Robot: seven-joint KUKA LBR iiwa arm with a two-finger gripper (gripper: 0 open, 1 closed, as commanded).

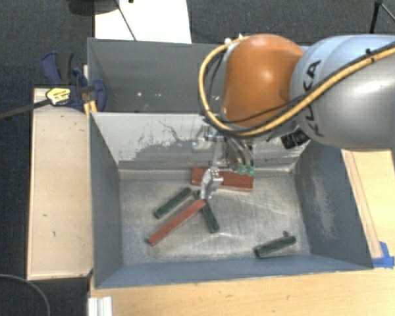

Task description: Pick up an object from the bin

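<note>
- Low in the grey bin (329, 203) at the end of the KUKA arm (355, 91): the gripper (210, 184), close to the floor beneath the orange wrist cover (260, 78)
- Cannot tell how far open the gripper stands, nor whether anything sits in its hold; nothing plainly raised off the floor
- Right at the gripper's tip, partly hidden behind it and running off toward the arm's side: a short red-brown block (234, 180), flat on the floor by the back wall, and by its closeness the likely thing to be picked
- Just on the near side of the gripper: the upper end of a long red-brown stick (178, 222), slanting away toward the near wall
- Beside that end, also close under the gripper: a dark green stick (172, 203) on one side and a shorter dark green piece (210, 219) on the other
- Well apart from the gripper, down by the near wall: one more dark green stick (274, 245), lying alone
- Judged stiff, light and not fragile, probably wood or hard plastic; smooth faces perhaps a little slippery on metal
- Best taken across the narrow width, near the middle of its length, for an even balance; held at one end, apt to droop or twist out
- Worth watching for the long red-brown stick's end, near enough to be caught or dragged along in the same closing
</note>
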